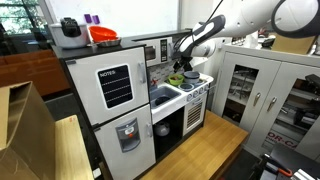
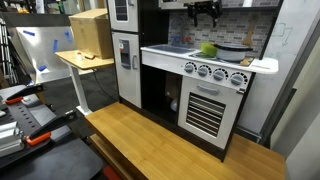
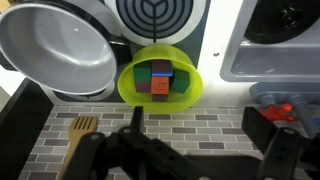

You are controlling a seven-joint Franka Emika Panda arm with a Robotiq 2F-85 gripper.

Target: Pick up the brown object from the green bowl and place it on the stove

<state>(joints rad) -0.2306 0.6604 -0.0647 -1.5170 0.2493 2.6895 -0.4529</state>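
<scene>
The small lime-green bowl (image 3: 160, 95) sits on the white toy stove's cooktop (image 3: 215, 40), beside a burner ring. It holds several small blocks. A brown-orange block (image 3: 160, 87) lies in the middle, with purple, green and red ones around it. My gripper (image 3: 200, 125) is open and empty above the bowl, and its dark fingers frame the brick-pattern backsplash. In both exterior views the gripper (image 1: 183, 60) (image 2: 203, 13) hangs above the bowl (image 1: 176, 80) (image 2: 208, 50) on the stove (image 1: 192, 95) (image 2: 215, 75).
A silver pot (image 3: 55, 50) stands on the cooktop close to the bowl. A wooden spatula (image 3: 82, 135) hangs on the backsplash. The sink (image 3: 285, 40) lies on the bowl's other side. The grey-doored fridge (image 1: 112, 95) carries an orange-red bowl (image 1: 103, 34) on top.
</scene>
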